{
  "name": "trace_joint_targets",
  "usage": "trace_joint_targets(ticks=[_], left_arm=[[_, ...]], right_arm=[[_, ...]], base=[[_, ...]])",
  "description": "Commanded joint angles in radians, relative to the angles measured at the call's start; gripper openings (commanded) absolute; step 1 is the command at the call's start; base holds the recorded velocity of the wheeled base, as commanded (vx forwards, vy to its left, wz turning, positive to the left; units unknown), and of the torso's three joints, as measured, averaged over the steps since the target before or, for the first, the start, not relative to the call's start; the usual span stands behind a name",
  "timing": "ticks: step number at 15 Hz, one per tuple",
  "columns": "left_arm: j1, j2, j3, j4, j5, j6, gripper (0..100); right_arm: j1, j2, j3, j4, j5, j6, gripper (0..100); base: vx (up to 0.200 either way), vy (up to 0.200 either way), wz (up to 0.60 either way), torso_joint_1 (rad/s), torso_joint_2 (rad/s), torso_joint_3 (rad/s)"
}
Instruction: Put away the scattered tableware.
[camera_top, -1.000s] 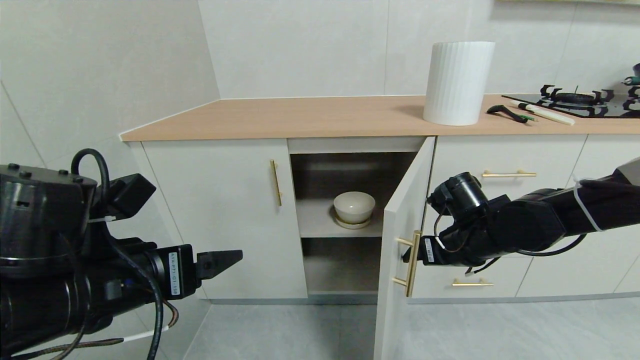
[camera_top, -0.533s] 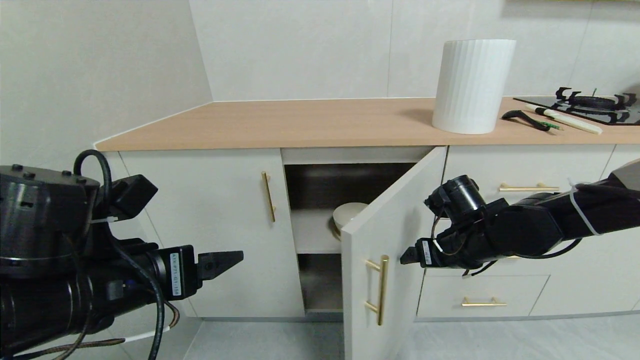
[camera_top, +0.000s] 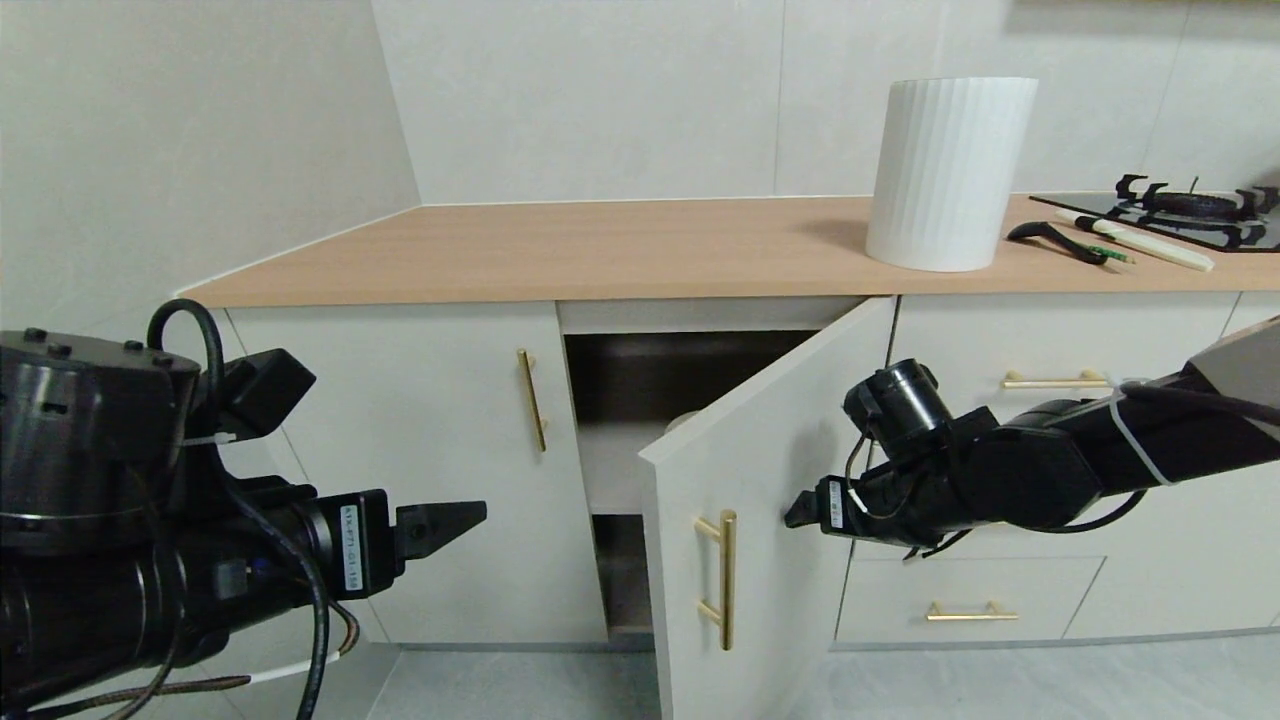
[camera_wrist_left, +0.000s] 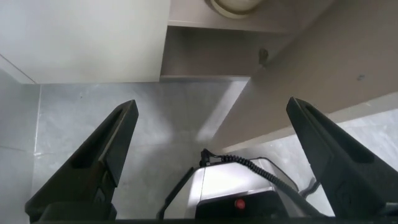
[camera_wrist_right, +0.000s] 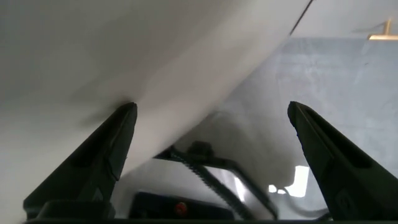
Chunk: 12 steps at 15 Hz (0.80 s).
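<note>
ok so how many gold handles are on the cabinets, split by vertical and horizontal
vertical: 2, closed door handle and open door handle
horizontal: 2, upper drawer handle and lower drawer handle
total: 4

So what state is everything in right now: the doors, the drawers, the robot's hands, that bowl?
Right cupboard door: partly open.
Left cupboard door: shut.
Drawers: shut.
Right hand: open, empty, by that door's outer face.
Left hand: open, empty.
Bowl: on the cupboard shelf, mostly hidden.
White ribbed container: upright on the countertop.
</note>
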Motion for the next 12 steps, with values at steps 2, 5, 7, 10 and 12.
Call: trace_joint_targets(ticks=[2, 5, 7, 10, 12], left_arm=[[0.000, 0.000, 0.000, 0.000, 0.001, -0.001, 100], [0.000, 0.001, 0.000, 0.000, 0.001, -0.001, 100], [0.000, -0.005, 0.002, 0.000, 0.001, -0.001, 100], [-0.009, -0.016, 0.002, 0.000, 0.001, -0.001, 100], [-0.009, -0.016, 0.003, 0.000, 0.001, -0.001, 100]], right_arm=[[0.007, 0.024, -0.009, -0.110, 0.004, 0.067, 100], [0.009, 0.051, -0.011, -0.218, 0.006, 0.144, 100], [0.010, 0.057, -0.015, -0.235, 0.007, 0.165, 100], [0.013, 0.055, -0.017, -0.236, 0.038, 0.176, 100], [0.013, 0.070, -0.035, -0.238, 0.039, 0.200, 100]], base=[[0.000, 0.000, 0.00, 0.000, 0.00, 0.000], [0.000, 0.000, 0.00, 0.000, 0.00, 0.000], [0.000, 0.000, 0.00, 0.000, 0.00, 0.000], [0.000, 0.000, 0.00, 0.000, 0.00, 0.000], [0.000, 0.000, 0.00, 0.000, 0.00, 0.000]])
